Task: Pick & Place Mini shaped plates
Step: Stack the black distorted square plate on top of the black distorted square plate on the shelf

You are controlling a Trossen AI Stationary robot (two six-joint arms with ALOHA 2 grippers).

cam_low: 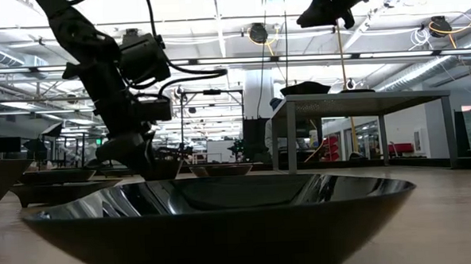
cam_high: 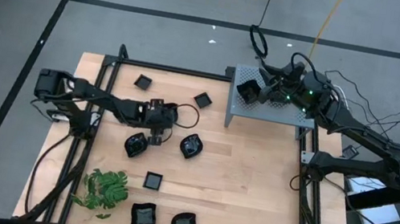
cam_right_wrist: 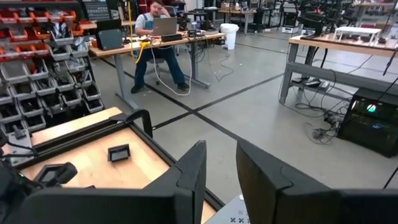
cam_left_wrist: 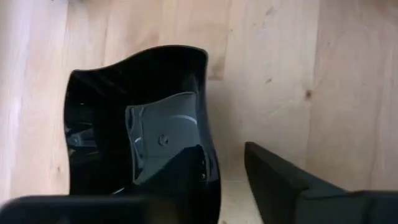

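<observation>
No legible writing on glossy black plate (cam_left_wrist: 137,124) under left gripper (cam_left_wrist: 224,180).

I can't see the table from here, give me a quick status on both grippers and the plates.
Left gripper low, open, straddling a mini plate's rim. Right gripper open over the grey box, black plate beneath. Other plates scattered on the table; nothing blocking.

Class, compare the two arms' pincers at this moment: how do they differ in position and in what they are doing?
The left pincer is low over the wooden table, one finger either side of a black plate's rim. The right pincer is raised above the grey perforated box, holding nothing. Both are dark and two-fingered.
</observation>
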